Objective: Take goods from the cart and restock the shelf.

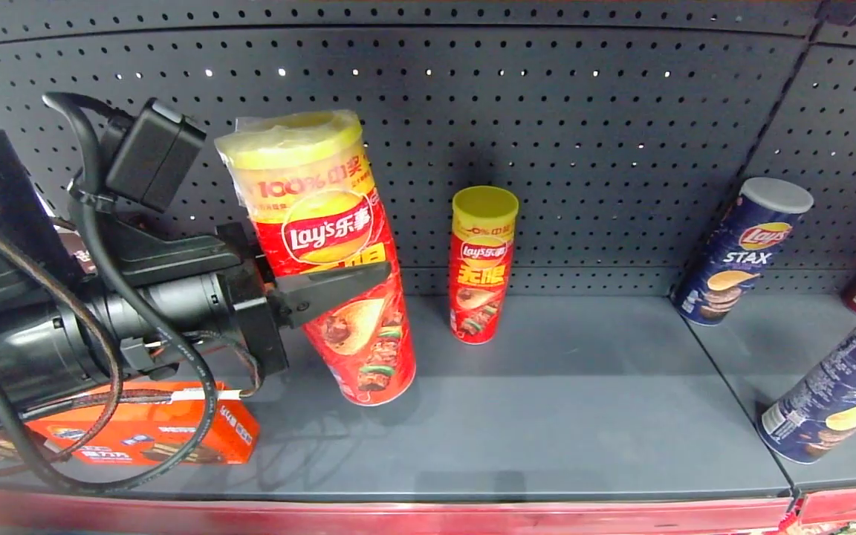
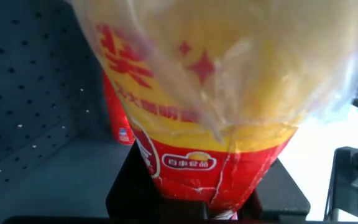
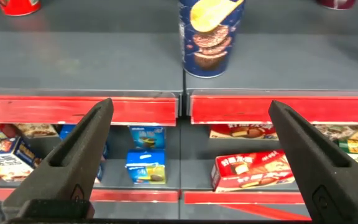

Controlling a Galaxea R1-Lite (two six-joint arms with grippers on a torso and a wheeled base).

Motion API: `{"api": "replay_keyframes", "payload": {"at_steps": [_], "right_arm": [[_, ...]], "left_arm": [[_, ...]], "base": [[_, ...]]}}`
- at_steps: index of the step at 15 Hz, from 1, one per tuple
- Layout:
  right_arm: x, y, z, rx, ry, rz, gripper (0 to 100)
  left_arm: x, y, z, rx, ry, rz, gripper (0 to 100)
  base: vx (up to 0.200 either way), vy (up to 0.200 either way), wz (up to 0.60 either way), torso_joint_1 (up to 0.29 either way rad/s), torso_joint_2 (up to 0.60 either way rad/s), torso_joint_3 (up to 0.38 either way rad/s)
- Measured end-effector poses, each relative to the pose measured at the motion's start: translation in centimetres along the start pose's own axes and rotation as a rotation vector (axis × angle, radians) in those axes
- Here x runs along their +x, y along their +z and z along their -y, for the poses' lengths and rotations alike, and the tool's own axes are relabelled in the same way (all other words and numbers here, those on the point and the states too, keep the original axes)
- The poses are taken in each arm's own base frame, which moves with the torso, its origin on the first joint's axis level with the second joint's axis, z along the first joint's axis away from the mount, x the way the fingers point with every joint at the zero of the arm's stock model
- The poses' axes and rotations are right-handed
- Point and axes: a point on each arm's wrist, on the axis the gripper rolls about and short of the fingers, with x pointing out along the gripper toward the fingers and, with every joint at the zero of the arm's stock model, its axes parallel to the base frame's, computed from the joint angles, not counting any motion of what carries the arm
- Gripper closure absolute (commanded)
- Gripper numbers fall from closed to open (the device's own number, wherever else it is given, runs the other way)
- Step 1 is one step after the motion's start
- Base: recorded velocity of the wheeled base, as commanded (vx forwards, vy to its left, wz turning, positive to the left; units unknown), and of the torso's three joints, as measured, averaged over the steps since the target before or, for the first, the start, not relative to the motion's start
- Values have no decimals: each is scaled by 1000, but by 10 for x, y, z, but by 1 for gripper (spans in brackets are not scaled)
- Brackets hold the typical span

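Above the grey shelf [image 1: 584, 416], a tall red chip can [image 1: 324, 253] hangs tilted, base down. The left gripper [image 1: 354, 282] clamps its middle, fingers closed tight on its sides. A smaller matching can [image 1: 481, 264] stands upright nearby. The right gripper [image 3: 191, 106] gapes wide, holding nothing, facing a navy can [image 3: 210, 37].

Glossy plastic-wrapped chip can [image 1: 322, 223]; matt grey metal shelf [image 1: 584, 416].
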Motion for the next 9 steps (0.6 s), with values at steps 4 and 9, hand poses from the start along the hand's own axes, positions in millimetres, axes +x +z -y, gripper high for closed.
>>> {"api": "replay_keyframes", "payload": {"at_steps": [4,9], "right_arm": [[0,0,0,1,1,0,0],[-2,32,-1,-10,57,16,0]], "left_arm": [[-2,0,0,0,5,1,100],[-2,0,-2,-3,15,-1,100]], "base": [[0,0,0,0,0,0],[0,0,0,0,0,0]]}}
